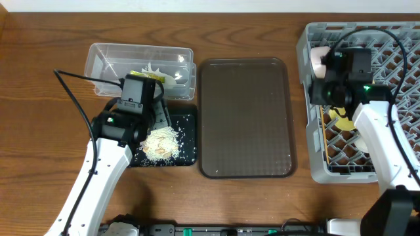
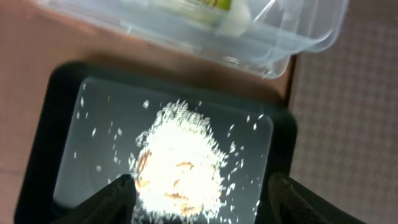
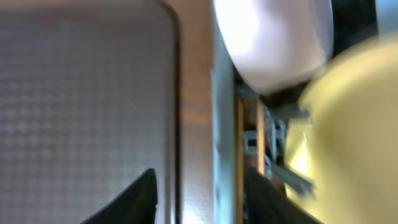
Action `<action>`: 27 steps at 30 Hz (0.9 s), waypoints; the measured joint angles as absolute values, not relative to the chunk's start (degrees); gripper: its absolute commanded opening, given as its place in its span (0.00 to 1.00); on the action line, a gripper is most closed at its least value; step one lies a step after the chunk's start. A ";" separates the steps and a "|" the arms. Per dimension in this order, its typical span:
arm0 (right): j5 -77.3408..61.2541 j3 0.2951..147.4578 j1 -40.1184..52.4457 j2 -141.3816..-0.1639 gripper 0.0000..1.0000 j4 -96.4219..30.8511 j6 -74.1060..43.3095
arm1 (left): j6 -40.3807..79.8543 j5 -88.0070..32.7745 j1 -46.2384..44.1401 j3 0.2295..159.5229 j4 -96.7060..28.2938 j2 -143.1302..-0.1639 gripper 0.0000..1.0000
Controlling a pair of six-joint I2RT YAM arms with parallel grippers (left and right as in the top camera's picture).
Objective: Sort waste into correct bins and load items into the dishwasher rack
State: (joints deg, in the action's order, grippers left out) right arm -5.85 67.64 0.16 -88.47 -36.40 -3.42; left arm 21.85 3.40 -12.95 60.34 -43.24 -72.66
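**Overhead.** Your left hand [image 1: 159, 121] hangs over the black tray [image 1: 187, 156], which lies on the table [image 1: 39, 131] just left of the brown tray [image 1: 246, 118]. The beige crumbs [image 1: 162, 142] form a roughly round heap on the black tray, with loose grains scattered about it. The clear tub [image 1: 105, 56] lies just beyond the black tray, its long axis left to right, and the green wrapper [image 1: 146, 74] is inside. Your right hand [image 1: 326, 88] is over the left wall of the grey rack [image 1: 394, 59]. The rack holds the pale bowl [image 1: 319, 59] and the yellow plate [image 1: 341, 121], which is partly hidden.

**Left wrist.** The fingers [image 2: 118, 199] are spread wide and grip nothing; the crumb heap lies below, between them.

**Right wrist.** The hand is parted and empty, astride the rack wall.
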 measured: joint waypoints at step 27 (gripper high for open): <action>-3.62 46.54 0.78 -57.19 0.99 -35.92 -4.32 | 12.23 0.12 -15.66 46.22 -49.45 -38.68 0.91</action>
